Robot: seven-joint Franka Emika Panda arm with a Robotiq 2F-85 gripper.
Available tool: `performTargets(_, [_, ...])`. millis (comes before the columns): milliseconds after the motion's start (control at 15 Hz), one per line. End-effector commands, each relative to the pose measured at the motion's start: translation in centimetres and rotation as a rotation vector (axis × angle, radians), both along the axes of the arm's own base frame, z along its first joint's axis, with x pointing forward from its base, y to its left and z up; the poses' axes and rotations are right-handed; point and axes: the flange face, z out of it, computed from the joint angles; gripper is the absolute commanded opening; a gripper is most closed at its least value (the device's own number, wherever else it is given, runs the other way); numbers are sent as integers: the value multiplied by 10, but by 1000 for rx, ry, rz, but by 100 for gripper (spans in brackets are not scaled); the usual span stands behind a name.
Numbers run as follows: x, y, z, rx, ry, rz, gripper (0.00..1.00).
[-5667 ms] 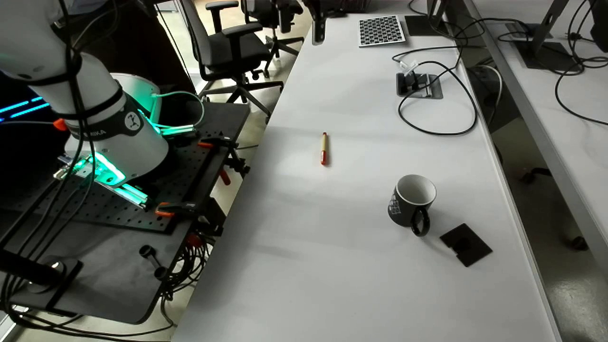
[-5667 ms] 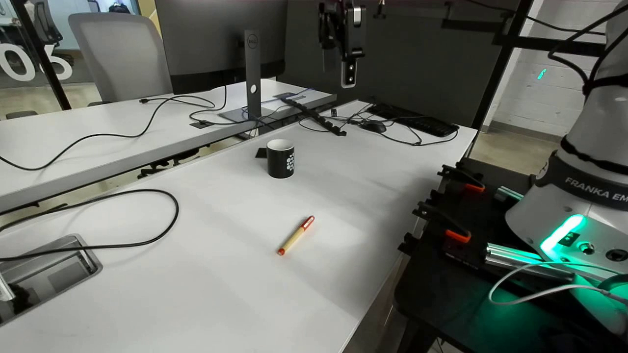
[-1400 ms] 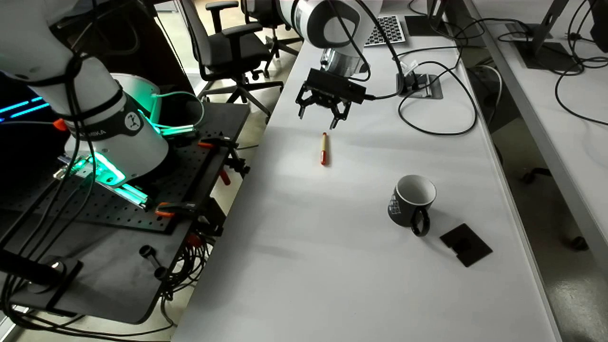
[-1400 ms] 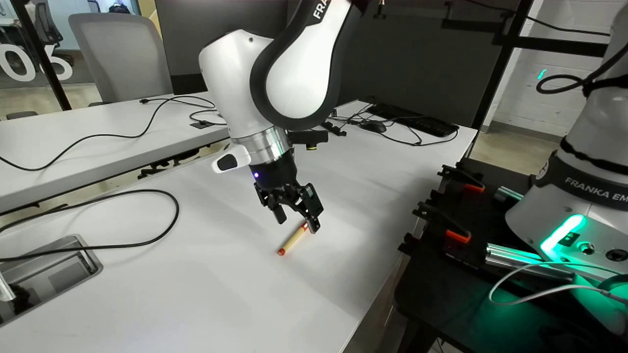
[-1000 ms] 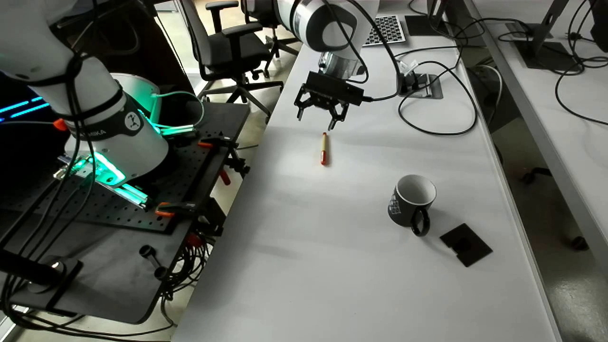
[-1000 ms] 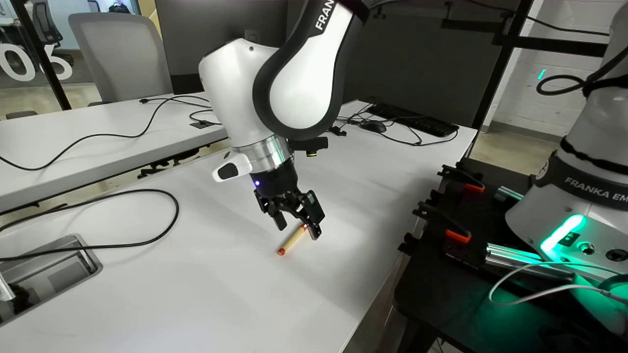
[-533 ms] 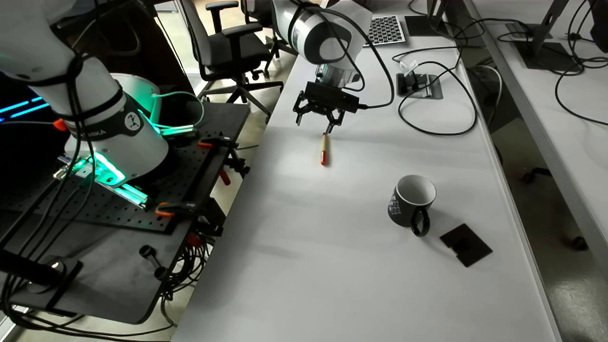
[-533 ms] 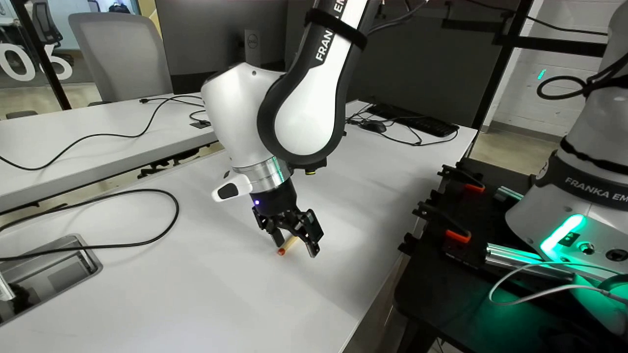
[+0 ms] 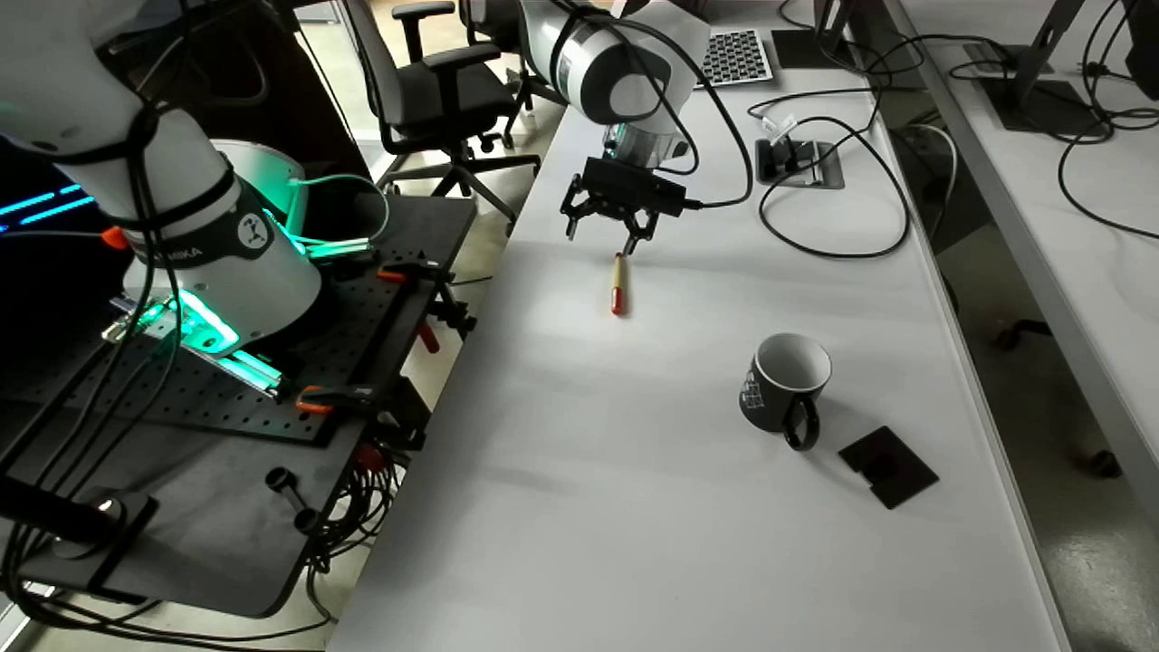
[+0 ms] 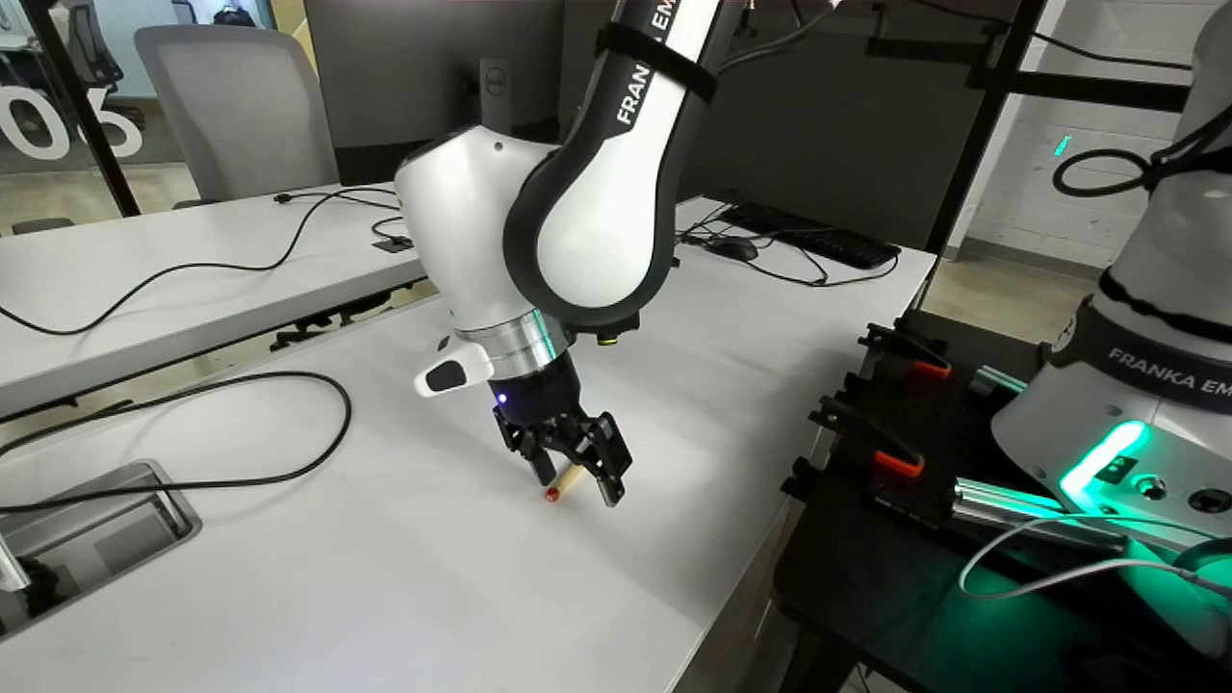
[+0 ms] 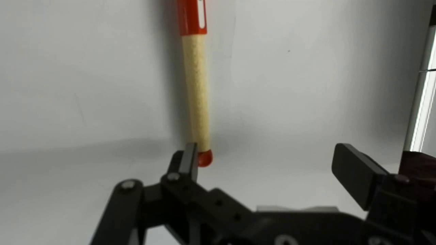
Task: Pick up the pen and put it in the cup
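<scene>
The pen point(image 9: 617, 288) lies on the white table, yellow-tan in the middle with red ends. In the wrist view the pen point(image 11: 196, 81) runs upward, its small red tip beside the left finger point(image 11: 189, 160). My gripper point(image 11: 267, 153) is open and empty, low over the table; the pen's tip is just inside the left finger, far from the right one. In both exterior views the gripper point(image 9: 599, 239) point(image 10: 581, 488) is at the pen's plain end; its fingers partly hide the pen point(image 10: 570, 478). The black cup point(image 9: 770, 398) stands upright, hidden behind the arm in an exterior view.
A flat black square point(image 9: 892, 471) lies beside the cup. A black cable point(image 9: 833, 254) loops around a desk socket box point(image 9: 819, 172). A keyboard point(image 9: 738, 56) lies at the table's end. The table's edge point(image 11: 420, 109) shows at the right of the wrist view.
The arm has come in over the table, and my open gripper has lowered to the pen's plain end. In the last half second it has barely moved. Pen and cup have stayed put.
</scene>
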Motion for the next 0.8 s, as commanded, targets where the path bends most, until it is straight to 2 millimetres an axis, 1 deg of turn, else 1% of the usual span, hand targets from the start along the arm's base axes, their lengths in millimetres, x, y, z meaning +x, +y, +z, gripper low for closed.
performTargets(0, [4,-2,0,-10,-13,-3,100])
performTargets(267, [7,-4,-2,-14,-16,-10,100])
performTargets(733, [14,1,-5,-7,-31,-1,100])
